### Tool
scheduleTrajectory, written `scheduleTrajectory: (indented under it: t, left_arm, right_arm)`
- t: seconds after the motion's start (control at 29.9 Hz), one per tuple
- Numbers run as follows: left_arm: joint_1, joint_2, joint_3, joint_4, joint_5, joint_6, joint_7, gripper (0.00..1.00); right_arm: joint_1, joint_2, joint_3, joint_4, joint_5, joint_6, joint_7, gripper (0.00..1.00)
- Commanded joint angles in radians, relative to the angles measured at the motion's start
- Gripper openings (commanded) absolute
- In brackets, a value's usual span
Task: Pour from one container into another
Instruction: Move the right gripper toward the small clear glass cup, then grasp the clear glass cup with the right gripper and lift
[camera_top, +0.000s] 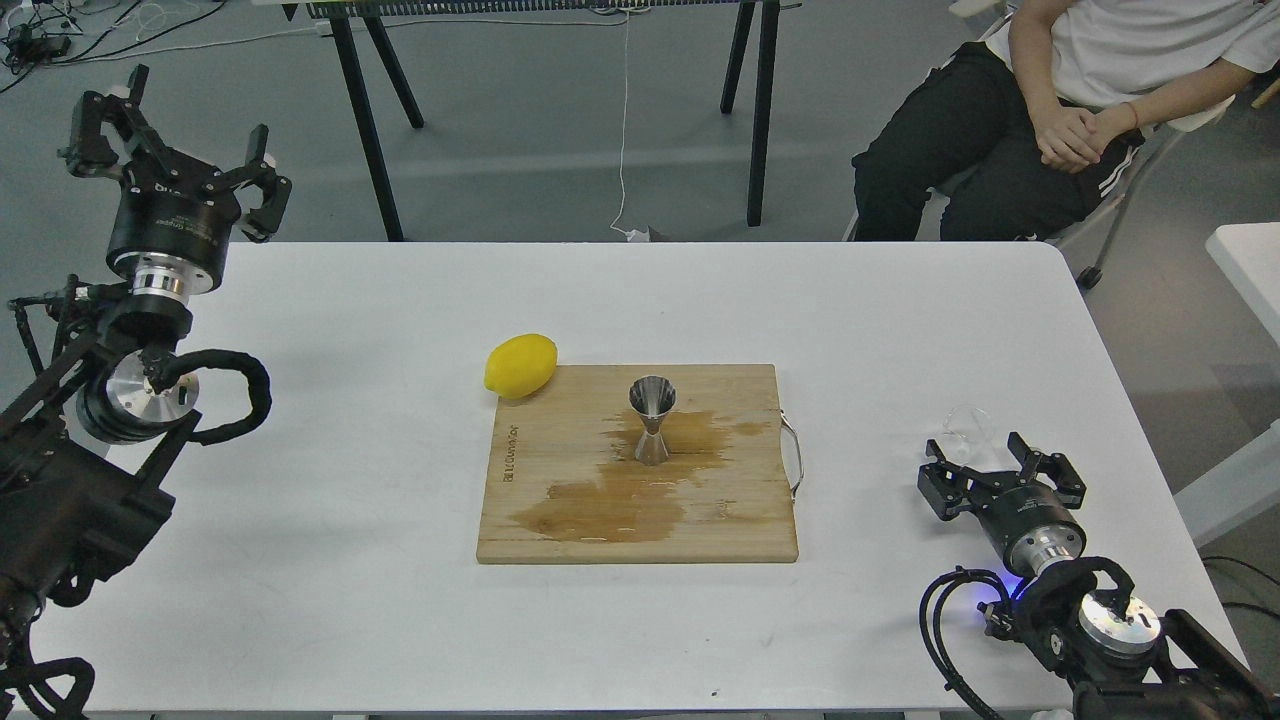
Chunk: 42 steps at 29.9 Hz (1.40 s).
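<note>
A steel hourglass-shaped jigger (651, 433) stands upright in the middle of a wooden cutting board (540, 530), beside a brown wet stain (620, 495). A small clear glass (965, 427) stands upright on the white table at the right. My right gripper (998, 467) is open just in front of the glass, fingers spread on either side of its near edge, holding nothing. My left gripper (168, 150) is open and empty, raised over the table's far left corner, far from the board.
A yellow lemon (520, 365) rests against the board's far left corner. A metal handle (795, 455) sticks out of the board's right edge. A seated person (1060, 110) is beyond the far right corner, and black table legs (370, 120) stand behind.
</note>
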Motion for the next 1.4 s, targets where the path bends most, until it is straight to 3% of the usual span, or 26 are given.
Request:
scheduleTrajectory:
  t: [0.0, 0.27, 0.5, 0.7, 0.94, 1.1, 1.37]
  left_arm:
    - [0.002, 0.001, 0.001, 0.000, -0.001, -0.001, -0.001, 1.00]
    - [-0.001, 0.002, -0.008, 0.000, -0.001, 0.001, -0.002, 1.00]
    - [-0.004, -0.002, -0.010, -0.001, 0.000, 0.021, -0.007, 1.00]
    - [-0.004, 0.004, -0.011, -0.001, 0.000, 0.022, -0.013, 1.00]
    - [-0.004, 0.024, -0.010, -0.005, -0.001, 0.022, -0.032, 1.00]
    - [-0.004, 0.021, -0.010, -0.005, -0.001, 0.024, -0.038, 1.00]
    - [-0.006, 0.024, -0.010, -0.005, -0.001, 0.023, -0.038, 1.00]
  right_arm:
    - [0.019, 0.001, 0.000, -0.033, 0.000, 0.007, -0.008, 0.87]
    - [0.026, 0.004, -0.004, -0.042, 0.000, 0.015, -0.018, 0.76]
    - [0.047, 0.004, -0.021, -0.051, 0.000, 0.013, -0.015, 0.43]
    - [0.039, 0.003, -0.023, -0.027, 0.000, 0.015, -0.018, 0.42]
    - [0.013, -0.054, -0.027, 0.189, -0.006, -0.007, -0.023, 0.42]
    - [0.055, -0.155, -0.142, 0.326, -0.006, -0.047, -0.024, 0.42]
    - [0.203, -0.203, -0.274, 0.390, -0.165, -0.105, -0.026, 0.42]
